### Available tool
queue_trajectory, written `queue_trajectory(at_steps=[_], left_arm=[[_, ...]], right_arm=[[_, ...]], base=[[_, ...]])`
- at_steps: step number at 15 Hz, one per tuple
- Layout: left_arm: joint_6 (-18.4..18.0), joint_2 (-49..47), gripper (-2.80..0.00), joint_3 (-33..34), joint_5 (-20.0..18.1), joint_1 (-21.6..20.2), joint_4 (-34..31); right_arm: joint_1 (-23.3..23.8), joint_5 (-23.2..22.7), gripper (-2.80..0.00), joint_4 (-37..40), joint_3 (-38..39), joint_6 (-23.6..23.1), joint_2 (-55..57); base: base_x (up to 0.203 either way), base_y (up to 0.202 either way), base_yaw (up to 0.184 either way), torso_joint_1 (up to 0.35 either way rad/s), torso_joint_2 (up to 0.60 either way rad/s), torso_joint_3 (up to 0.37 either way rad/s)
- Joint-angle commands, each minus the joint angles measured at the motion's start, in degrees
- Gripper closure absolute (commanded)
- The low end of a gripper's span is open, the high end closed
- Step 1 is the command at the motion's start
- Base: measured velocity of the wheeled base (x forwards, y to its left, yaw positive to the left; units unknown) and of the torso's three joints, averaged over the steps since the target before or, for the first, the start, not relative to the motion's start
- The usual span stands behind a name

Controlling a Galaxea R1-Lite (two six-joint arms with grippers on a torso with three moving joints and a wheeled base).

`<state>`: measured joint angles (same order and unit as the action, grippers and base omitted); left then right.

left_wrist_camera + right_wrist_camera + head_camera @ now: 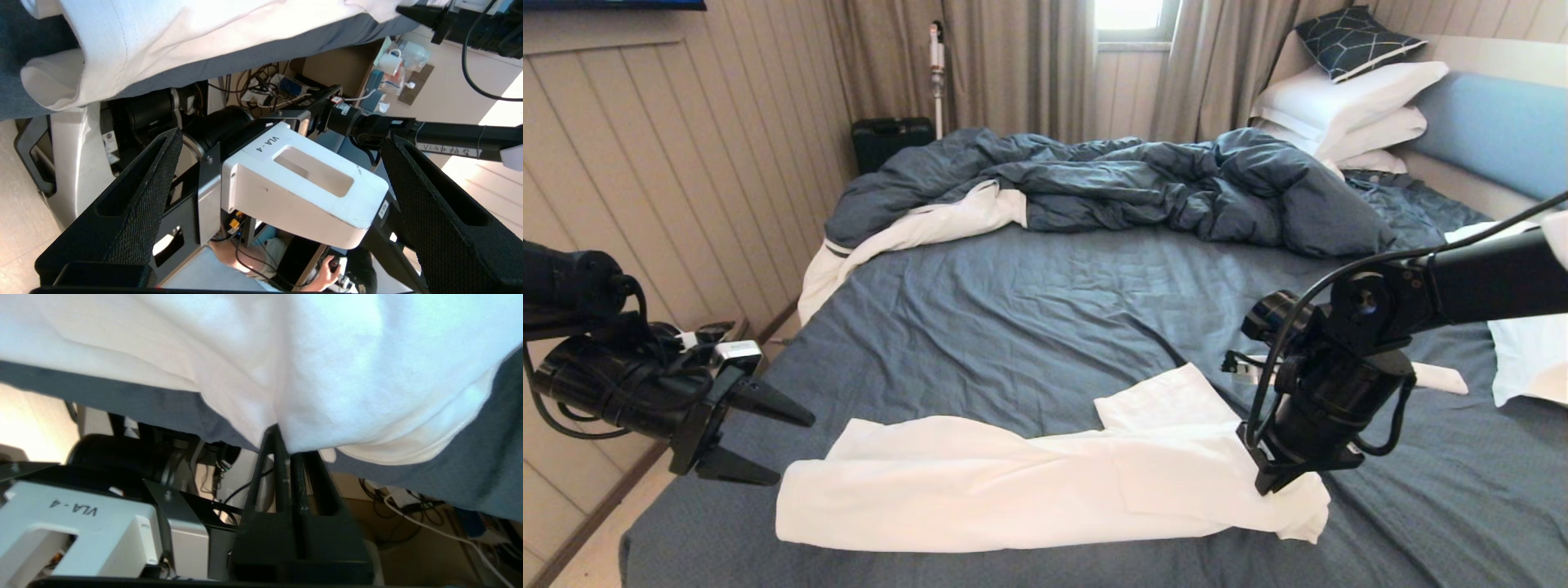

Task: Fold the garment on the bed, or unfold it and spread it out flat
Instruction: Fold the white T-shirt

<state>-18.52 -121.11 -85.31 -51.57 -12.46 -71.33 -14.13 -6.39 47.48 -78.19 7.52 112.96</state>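
Note:
The white garment (1029, 482) lies folded into a long band across the near part of the bed (1029, 327), with a sleeve sticking up toward the middle; its chest print is hidden. My right gripper (1278, 483) is shut on the garment's right end, and cloth (327, 375) bunches over the fingertips in the right wrist view. My left gripper (796, 449) hangs open just off the garment's left end, above the bed's left edge, nothing between its fingers (139, 204). The garment's left end (122, 49) shows in the left wrist view.
A rumpled dark-blue duvet (1111, 184) with white lining fills the far side of the bed. White pillows (1347, 106) and a patterned cushion (1352, 41) are stacked at the headboard (1494, 131). Another white pillow (1531, 359) lies at the right. A wood-panelled wall runs along the left.

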Motion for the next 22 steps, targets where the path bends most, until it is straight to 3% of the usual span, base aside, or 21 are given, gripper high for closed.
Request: queue_trajectory(at_steps=[1, 7, 13, 22], left_arm=[[-0.11, -0.19, -2.80, 0.04, -0.29, -0.02, -0.39], [-0.11, -0.18, -2.80, 0.06, -0.29, -0.02, -0.48], [-0.11, 0.08, -2.80, 0.41, -0.29, -0.02, -0.56], [-0.11, 0.35, -2.80, 0.76, -0.11, -0.02, -0.65]], right_arm=[[0.09, -0.20, 0.00, 0.33, -0.03, 0.04, -0.11], [0.46, -0.34, 0.00, 0.36, -0.83, 0.04, -2.73], [0.06, -0.55, 0.00, 0.95, -7.84, -0.22, -8.09], [0.51, -0.20, 0.00, 0.86, -1.33, -0.70, -3.50]], base=[[0.000, 0.000, 0.000, 0.000, 0.00, 0.000], [0.000, 0.000, 0.000, 0.000, 0.00, 0.000], [0.000, 0.000, 0.000, 0.000, 0.00, 0.000], [0.000, 0.000, 0.000, 0.000, 0.00, 0.000]])
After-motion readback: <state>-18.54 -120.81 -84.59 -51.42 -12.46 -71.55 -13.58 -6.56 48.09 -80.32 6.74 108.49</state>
